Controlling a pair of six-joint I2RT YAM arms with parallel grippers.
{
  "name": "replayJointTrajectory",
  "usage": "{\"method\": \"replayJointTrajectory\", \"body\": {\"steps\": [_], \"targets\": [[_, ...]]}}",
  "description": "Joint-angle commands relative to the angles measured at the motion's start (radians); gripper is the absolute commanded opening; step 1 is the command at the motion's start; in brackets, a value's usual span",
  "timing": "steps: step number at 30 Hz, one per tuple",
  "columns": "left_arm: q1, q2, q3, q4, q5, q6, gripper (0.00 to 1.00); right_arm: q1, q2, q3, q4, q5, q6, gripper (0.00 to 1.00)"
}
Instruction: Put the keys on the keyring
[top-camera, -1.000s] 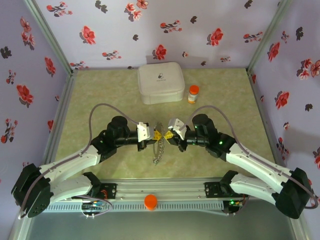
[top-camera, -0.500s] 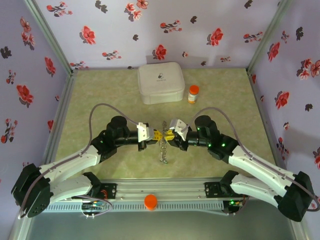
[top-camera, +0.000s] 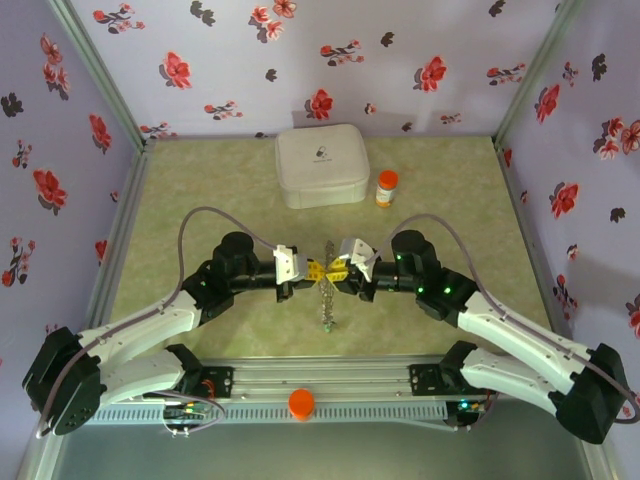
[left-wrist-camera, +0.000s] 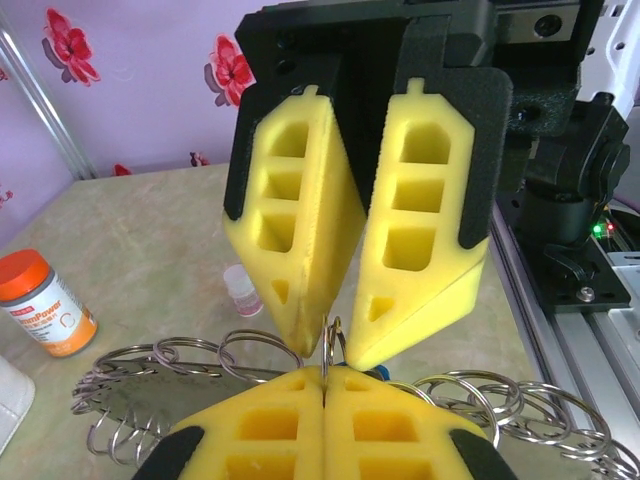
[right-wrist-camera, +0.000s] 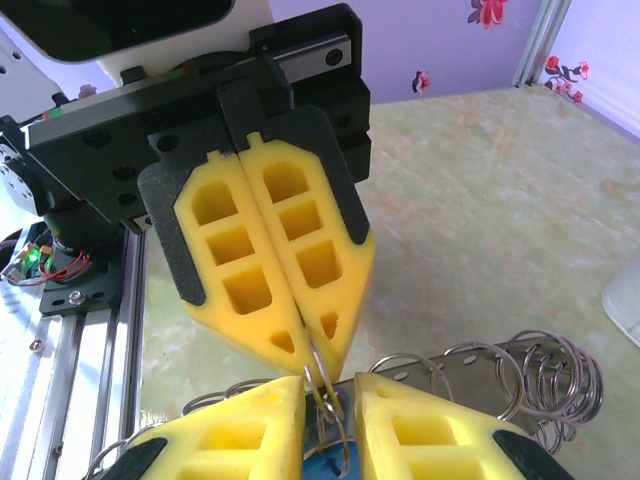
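The keyring (top-camera: 327, 303) dangles as a chain of thin metal rings below where the two grippers meet over the table's middle. My left gripper (left-wrist-camera: 325, 372) is shut on one thin ring of it, and more rings (left-wrist-camera: 180, 356) fan out underneath. Facing it tip to tip, my right gripper (right-wrist-camera: 330, 392) is open, with the pinched ring and a blue key head (right-wrist-camera: 336, 466) in the gap between its fingers. The blue head is the one part of the keys I can make out. From above, the left gripper (top-camera: 312, 270) and the right gripper (top-camera: 339, 270) almost touch.
A white square case (top-camera: 320, 165) sits at the back, with an orange-capped pill bottle (top-camera: 386, 187) to its right. A small white cap-like piece (left-wrist-camera: 243, 291) lies on the green table. The metal rail (top-camera: 320, 385) runs along the near edge.
My right gripper has gone from shut to open and shifted slightly. The hanging chain has swung a little to the right. The left gripper stays shut in place.
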Motion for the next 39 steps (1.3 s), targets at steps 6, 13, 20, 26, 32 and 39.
{"method": "replayJointTrajectory", "body": {"steps": [6, 13, 20, 26, 32, 39], "targets": [[-0.008, -0.015, 0.032, 0.031, 0.024, 0.002, 0.0, 0.005, 0.026, 0.033, 0.02, -0.049, -0.011, 0.05], [-0.008, -0.033, 0.059, -0.1, -0.055, 0.087, 0.35, -0.001, 0.072, 0.154, -0.229, -0.039, -0.148, 0.0], [-0.009, -0.021, 0.095, -0.227, -0.059, 0.13, 0.27, 0.0, 0.16, 0.303, -0.458, -0.031, -0.242, 0.0], [-0.011, -0.011, 0.105, -0.245, -0.054, 0.141, 0.18, 0.0, 0.19, 0.354, -0.476, -0.067, -0.27, 0.0], [-0.012, -0.002, 0.098, -0.211, -0.046, 0.123, 0.14, 0.006, 0.215, 0.369, -0.465, -0.085, -0.27, 0.0], [-0.012, -0.006, 0.09, -0.192, -0.039, 0.115, 0.07, 0.015, 0.227, 0.373, -0.467, -0.076, -0.273, 0.0]]}}
